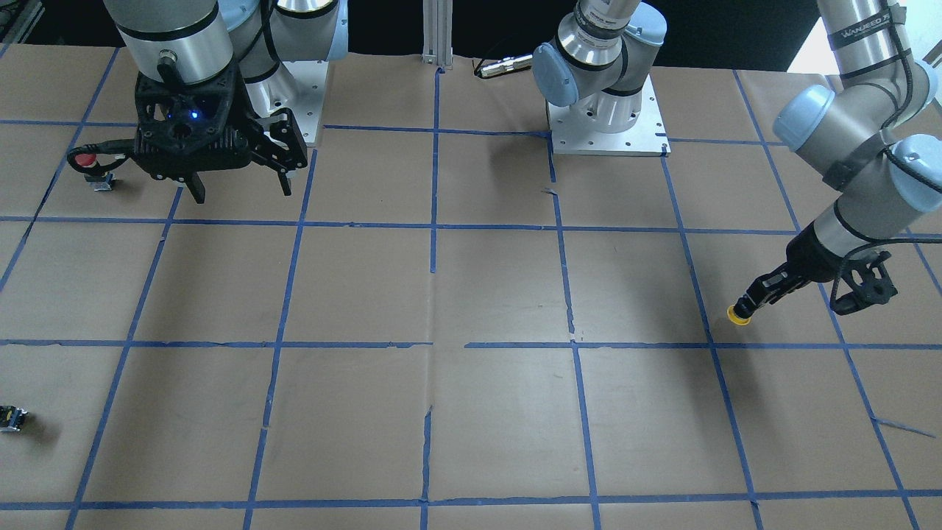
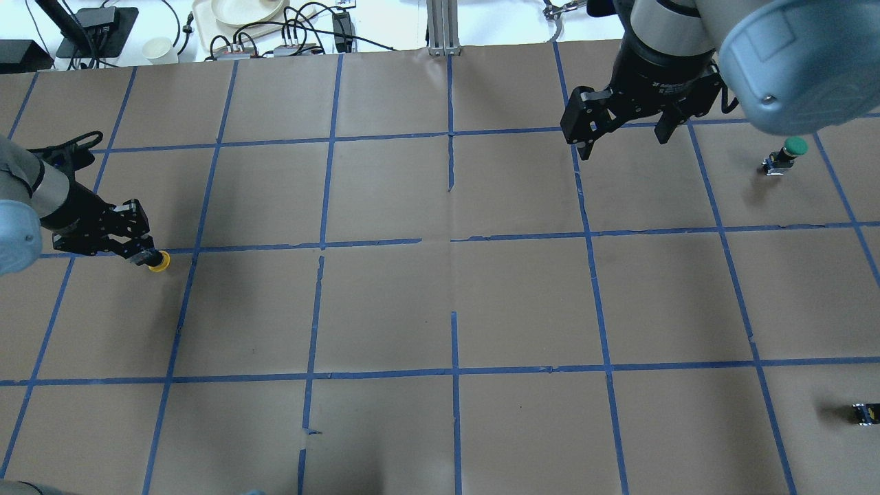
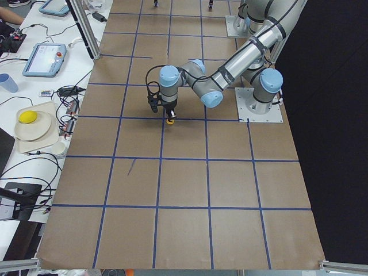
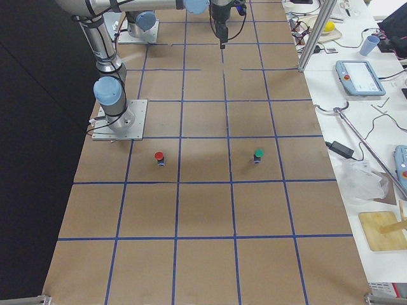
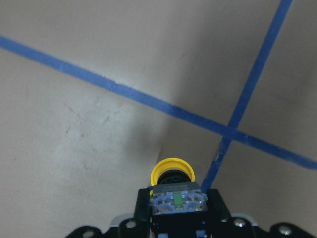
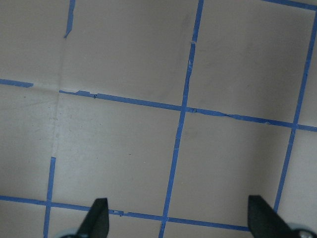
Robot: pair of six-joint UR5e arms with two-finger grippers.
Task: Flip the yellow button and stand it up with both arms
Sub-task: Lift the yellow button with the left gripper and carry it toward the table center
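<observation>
The yellow button (image 2: 160, 262) is held by my left gripper (image 2: 146, 257), which is shut on its blocky base near the table's left edge. The button's yellow cap (image 1: 738, 315) points down and away from the gripper, clear of the paper. In the left wrist view the base (image 5: 177, 200) sits between the jaws with the cap (image 5: 172, 170) beyond it. My right gripper (image 2: 622, 146) is open and empty, hovering far off over the right back of the table; it also shows in the front view (image 1: 241, 190).
A red-capped button (image 1: 87, 160) stands near the right front edge. A green-capped button (image 2: 790, 148) stands at the right. Brown paper with blue tape grid lines (image 2: 450, 240) covers the table.
</observation>
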